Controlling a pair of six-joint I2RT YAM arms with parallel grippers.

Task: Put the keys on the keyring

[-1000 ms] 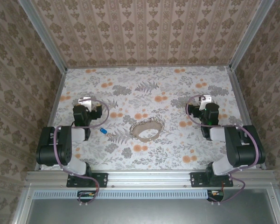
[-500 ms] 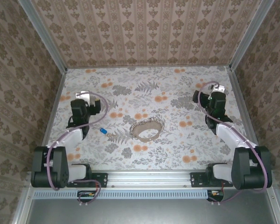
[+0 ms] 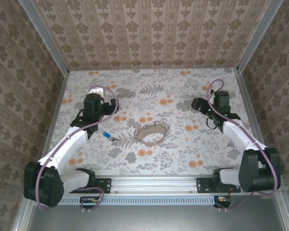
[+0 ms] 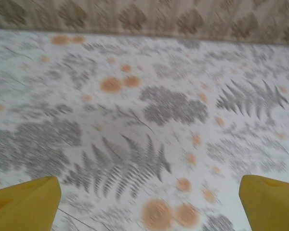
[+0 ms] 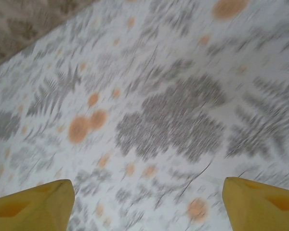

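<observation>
Floral table (image 3: 183, 159) is carrying everything. The left arm is reaching forward along the left side. The left gripper (image 3: 97, 91) is hanging over the far-left flowers, its yellow fingers (image 4: 24, 204) standing wide apart. The right arm is stretching up the right side. The right gripper (image 3: 197, 103) is pointing toward the centre, its fingers (image 5: 29, 207) likewise spread. The keyring (image 3: 151, 134), a beige chain-like strap, is lying in an oval loop at mid-table. The key (image 3: 106, 135), tiny and blue-headed, is lying near its left, apart from both grippers.
</observation>
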